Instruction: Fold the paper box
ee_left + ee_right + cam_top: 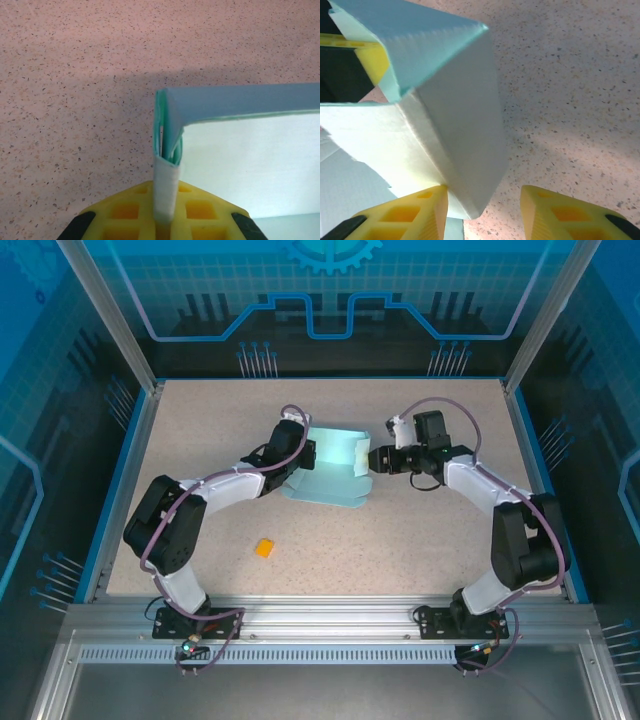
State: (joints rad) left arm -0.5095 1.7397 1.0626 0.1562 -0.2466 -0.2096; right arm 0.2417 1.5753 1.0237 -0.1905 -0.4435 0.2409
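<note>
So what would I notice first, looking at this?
The pale-blue paper box, half folded in mid-table, catches the eye first. The left gripper is pinched shut on one edge; the right gripper stands open at the opposite side. A tiny orange block lies alone nearer the arm bases.

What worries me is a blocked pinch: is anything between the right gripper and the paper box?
Nothing visible does. A corner of the paper box sits between the open fingers of the right gripper, touching one; the orange block lies far off.

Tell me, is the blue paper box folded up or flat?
Partly folded: the paper box has walls standing up, but one flap lies flat on the table.
</note>
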